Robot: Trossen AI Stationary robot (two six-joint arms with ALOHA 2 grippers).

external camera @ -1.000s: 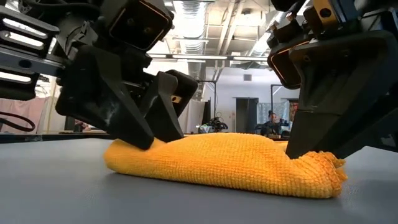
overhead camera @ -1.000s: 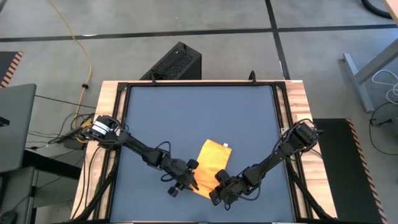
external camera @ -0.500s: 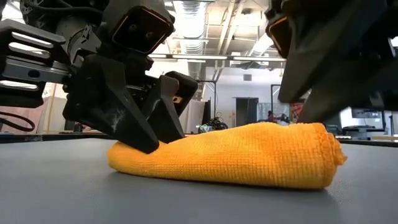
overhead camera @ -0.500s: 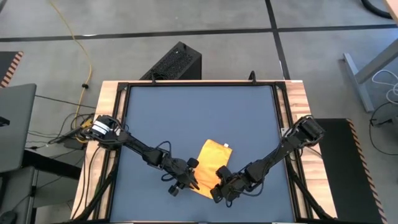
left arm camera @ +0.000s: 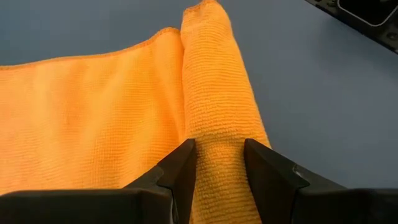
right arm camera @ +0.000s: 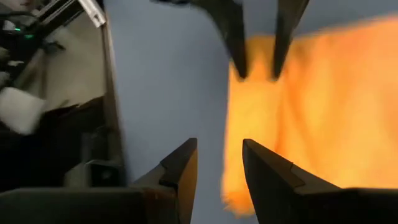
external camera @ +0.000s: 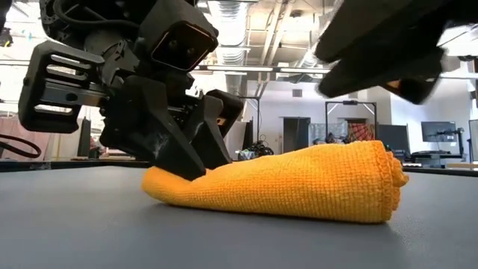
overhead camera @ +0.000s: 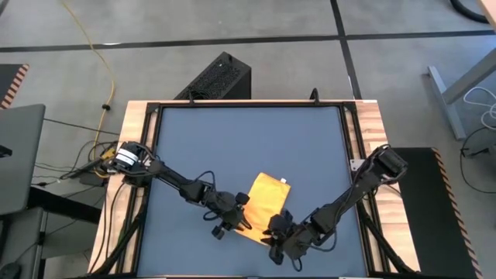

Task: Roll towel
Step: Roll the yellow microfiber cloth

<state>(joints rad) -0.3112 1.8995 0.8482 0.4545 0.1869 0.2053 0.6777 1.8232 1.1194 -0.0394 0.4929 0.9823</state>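
The yellow towel (overhead camera: 265, 203) lies on the grey mat near the table's near edge, its near part rolled into a thick roll (external camera: 314, 183) and the rest flat, with a white tag (overhead camera: 282, 182) at the far corner. My left gripper (left arm camera: 219, 144) is shut on the roll's left end. My right gripper (right arm camera: 217, 144) hovers open above the roll's right end (external camera: 385, 175) and touches nothing. In the low view it shows as a dark blur (external camera: 388, 52) overhead. My left gripper pinches the left end of the towel's roll (left arm camera: 217, 124) between its two fingers, one finger on each side of the roll. The fingers slant down from the table's left and lie along the roll. The roll rests on the mat.
The far half of the grey mat (overhead camera: 248, 139) is bare. Wooden rails (overhead camera: 133, 155) border the table on both sides. A black box (overhead camera: 218, 77) stands on the floor beyond the far edge.
My right gripper has opened, let go of the towel's right end, risen clear of it and rolled about its wrist. The right end, flattened under it before, now stands as a full round roll. My left gripper keeps its hold.
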